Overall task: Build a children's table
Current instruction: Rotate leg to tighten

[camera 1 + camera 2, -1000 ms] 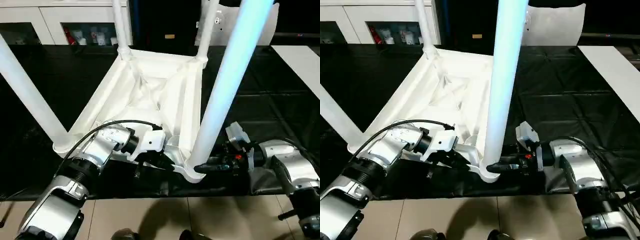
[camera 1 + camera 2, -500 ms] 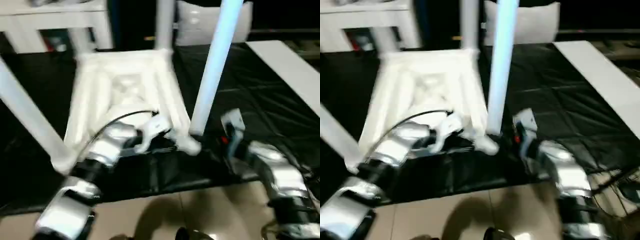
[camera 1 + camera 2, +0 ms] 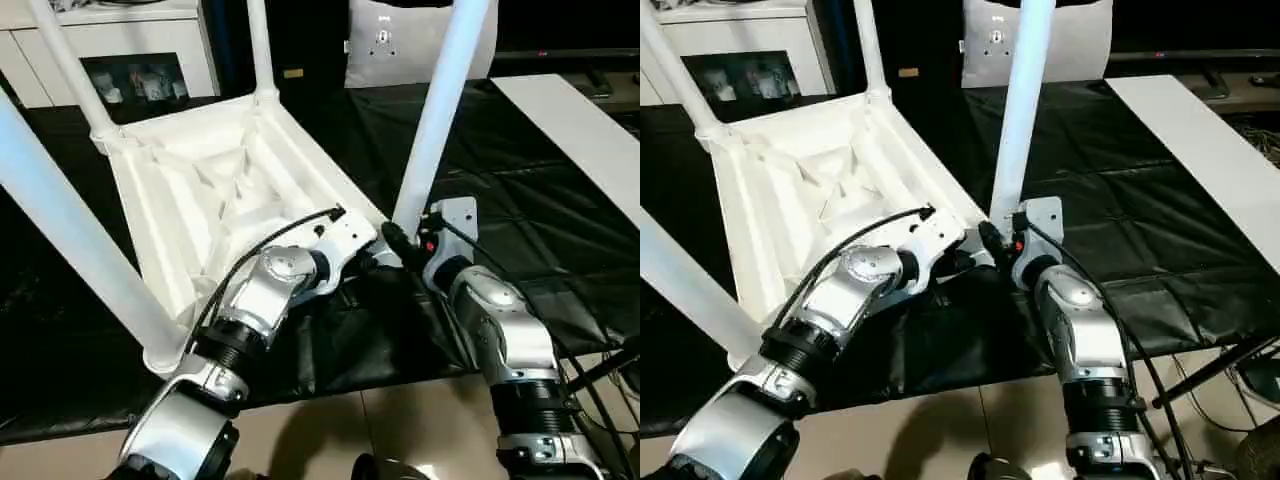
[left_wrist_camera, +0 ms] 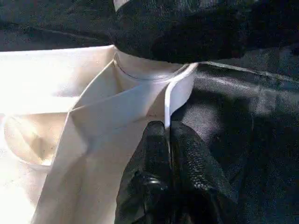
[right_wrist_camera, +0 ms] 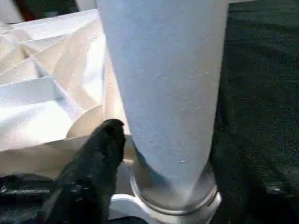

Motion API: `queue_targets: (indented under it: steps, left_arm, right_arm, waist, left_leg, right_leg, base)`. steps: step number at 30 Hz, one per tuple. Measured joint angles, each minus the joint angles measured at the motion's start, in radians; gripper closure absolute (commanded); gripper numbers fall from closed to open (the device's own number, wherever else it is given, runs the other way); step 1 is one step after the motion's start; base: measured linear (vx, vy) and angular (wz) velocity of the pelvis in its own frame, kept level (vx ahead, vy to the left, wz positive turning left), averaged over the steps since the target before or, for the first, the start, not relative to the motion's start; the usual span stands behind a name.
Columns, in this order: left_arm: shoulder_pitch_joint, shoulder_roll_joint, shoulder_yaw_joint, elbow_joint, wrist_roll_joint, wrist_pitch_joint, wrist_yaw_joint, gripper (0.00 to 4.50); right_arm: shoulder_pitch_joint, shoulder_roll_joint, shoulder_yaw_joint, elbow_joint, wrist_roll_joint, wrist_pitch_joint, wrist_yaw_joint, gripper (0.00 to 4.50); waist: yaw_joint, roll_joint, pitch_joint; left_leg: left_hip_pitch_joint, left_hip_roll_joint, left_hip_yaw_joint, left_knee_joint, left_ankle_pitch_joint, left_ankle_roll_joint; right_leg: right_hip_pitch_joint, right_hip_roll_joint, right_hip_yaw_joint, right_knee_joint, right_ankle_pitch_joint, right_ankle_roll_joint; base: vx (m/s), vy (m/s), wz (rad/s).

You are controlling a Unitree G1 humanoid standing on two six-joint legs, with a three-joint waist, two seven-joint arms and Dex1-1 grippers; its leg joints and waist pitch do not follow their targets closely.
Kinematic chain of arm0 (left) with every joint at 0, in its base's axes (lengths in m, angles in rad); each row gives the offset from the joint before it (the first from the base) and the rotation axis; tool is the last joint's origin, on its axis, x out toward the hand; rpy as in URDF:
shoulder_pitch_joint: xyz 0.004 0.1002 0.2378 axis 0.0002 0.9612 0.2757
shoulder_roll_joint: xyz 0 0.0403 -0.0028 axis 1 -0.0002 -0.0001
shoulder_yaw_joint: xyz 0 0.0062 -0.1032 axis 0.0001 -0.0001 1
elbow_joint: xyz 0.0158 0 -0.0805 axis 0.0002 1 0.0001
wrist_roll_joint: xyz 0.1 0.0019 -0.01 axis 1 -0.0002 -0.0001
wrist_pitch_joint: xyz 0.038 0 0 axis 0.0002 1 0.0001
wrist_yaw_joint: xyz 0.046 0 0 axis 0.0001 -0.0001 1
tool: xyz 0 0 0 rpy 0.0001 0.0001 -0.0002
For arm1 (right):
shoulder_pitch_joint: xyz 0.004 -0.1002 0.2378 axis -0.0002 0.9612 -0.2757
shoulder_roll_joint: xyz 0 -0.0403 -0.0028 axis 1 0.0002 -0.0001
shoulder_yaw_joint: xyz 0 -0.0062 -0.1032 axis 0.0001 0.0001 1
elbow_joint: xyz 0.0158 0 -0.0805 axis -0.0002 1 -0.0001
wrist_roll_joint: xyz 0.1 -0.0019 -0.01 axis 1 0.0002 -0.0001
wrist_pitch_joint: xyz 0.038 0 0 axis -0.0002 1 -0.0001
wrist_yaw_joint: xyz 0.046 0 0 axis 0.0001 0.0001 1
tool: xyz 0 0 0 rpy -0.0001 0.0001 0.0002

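Observation:
The children's table lies upside down on the black mat, ribbed underside (image 3: 200, 190) up, with a leg standing in each corner socket. The near right leg (image 3: 440, 110) rises between my arms, and the near left leg (image 3: 70, 230) slants up at the left. My left gripper (image 4: 168, 135) is shut on the thin rim of the table top beside the near right socket (image 4: 145, 70). My right gripper (image 3: 395, 240) sits at that leg's base, open. One black finger (image 5: 100, 158) stands just beside the leg (image 5: 168, 93) above the socket ring.
A white cabinet with glass doors (image 3: 130, 60) stands at the back left. A flat white board (image 3: 580, 130) lies on the mat at the right and a white panel (image 3: 390, 45) leans at the back. Tiled floor (image 3: 400, 430) runs along the mat's near edge, with cables at the lower right.
The view has swung. The table top has turned on the mat, its near right corner now farther from me. My right gripper has come up to the leg's base and its jaws have widened.

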Motion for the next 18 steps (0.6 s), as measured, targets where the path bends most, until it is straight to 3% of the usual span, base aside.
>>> queue_targets:
  steps: [6, 8, 14, 18]
  left_arm:
    - [0.004, 0.055, -0.027, -0.019, -0.009, -0.041, -0.116, 4.5]
    - [0.011, 0.088, -0.042, -0.022, -0.019, -0.084, -0.18, 4.5]
    - [0.024, 0.156, -0.065, -0.022, -0.041, -0.18, -0.311, 4.5]
    - [0.029, 0.208, -0.076, -0.016, -0.068, -0.255, -0.429, 4.5]
  right_arm:
    - [0.028, -0.116, 0.029, -0.003, 0.04, -0.029, 0.199, 0.67]
    - [0.048, -0.209, 0.046, -0.006, 0.066, -0.044, 0.331, 0.47]
    - [0.068, -0.393, 0.095, -0.006, 0.077, -0.088, 0.616, 0.09]
    - [0.068, -0.446, 0.118, 0.021, 0.1, -0.117, 0.75, 0.03]
  waist:
    - [0.016, 0.0, 0.0]
    - [0.026, -0.001, 0.001]
    - [0.041, -0.003, 0.002]
    - [0.051, -0.003, 0.002]
  left_leg:
    - [-0.002, 0.0, 0.0, 0.0, 0.0, 0.0]
    - [-0.002, 0.0, 0.0, 0.001, 0.0, 0.0]
    - [0.0, 0.001, 0.0, 0.002, 0.0, 0.0]
    - [0.0, 0.001, 0.0, 0.003, 0.0, 0.0]
  right_leg:
    - [-0.002, 0.0, 0.0, 0.002, 0.0, 0.0]
    - [-0.002, 0.0, 0.0, 0.002, 0.0, 0.0]
    - [-0.002, 0.0, 0.0, 0.002, 0.0, -0.001]
    - [-0.002, 0.0, 0.0, 0.003, 0.0, -0.001]
  base:
    - [0.0, 0.0, 0.0]
    - [0.0, 0.0, 0.0]
    - [0.0, 0.0, 0.0]
    - [0.0, 0.0, 0.0]
